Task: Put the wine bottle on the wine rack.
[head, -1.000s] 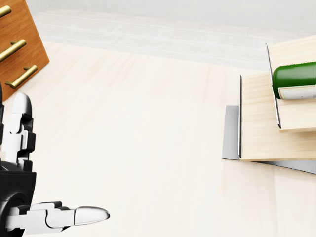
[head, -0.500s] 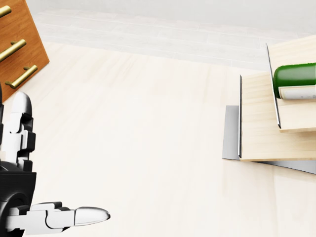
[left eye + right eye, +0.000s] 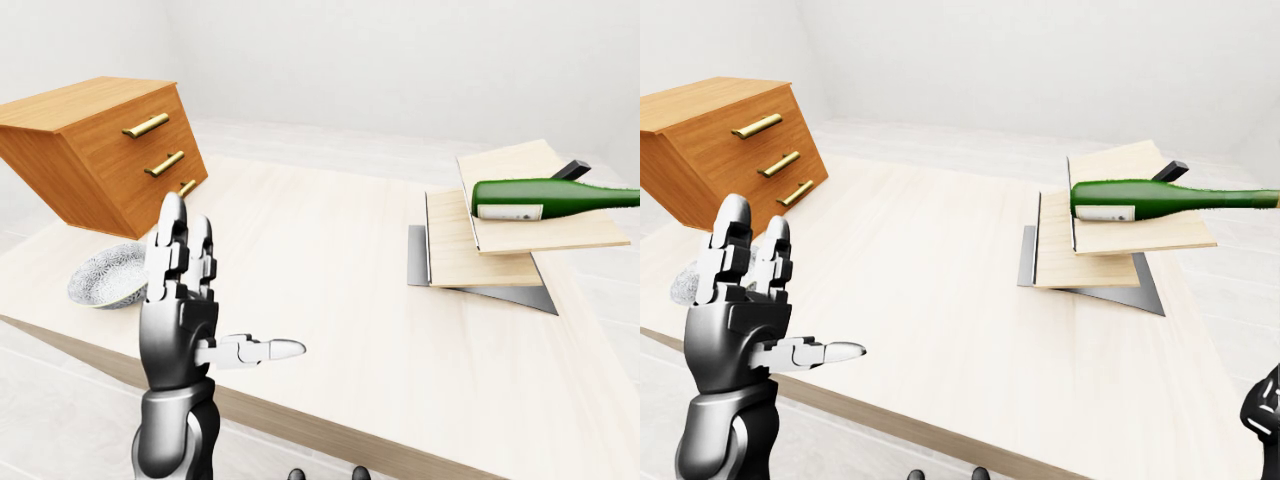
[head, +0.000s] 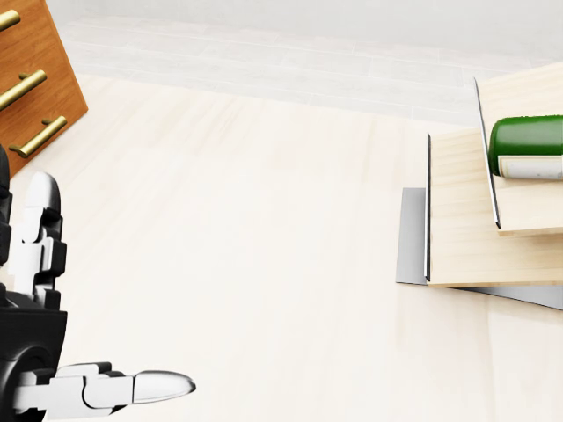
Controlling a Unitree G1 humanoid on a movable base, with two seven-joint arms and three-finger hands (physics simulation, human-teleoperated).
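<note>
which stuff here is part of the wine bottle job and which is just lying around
Part of the job:
wine bottle
wine rack
right robot hand

Lying about:
wooden drawer chest
patterned bowl

A: Any change vs 1 s ago, head view?

B: Two small ones. Wine bottle (image 4: 528, 147) on the upper board of the wine rack (image 4: 457, 229) has slid a bit toward the right edge & slightly down; its rounded base end sat further left before, so less green shows now.

A: And the left hand (image 4: 35, 334)?

B: Dropped a touch. Upright fingertips (image 4: 42, 189) sit lower in the pic than 0.5 s ago, approx level w/ the bottom of the drawer unit (image 4: 35, 79) rather than overlapping it. A dark bit of the hand now shows at the left edge above them.
</note>
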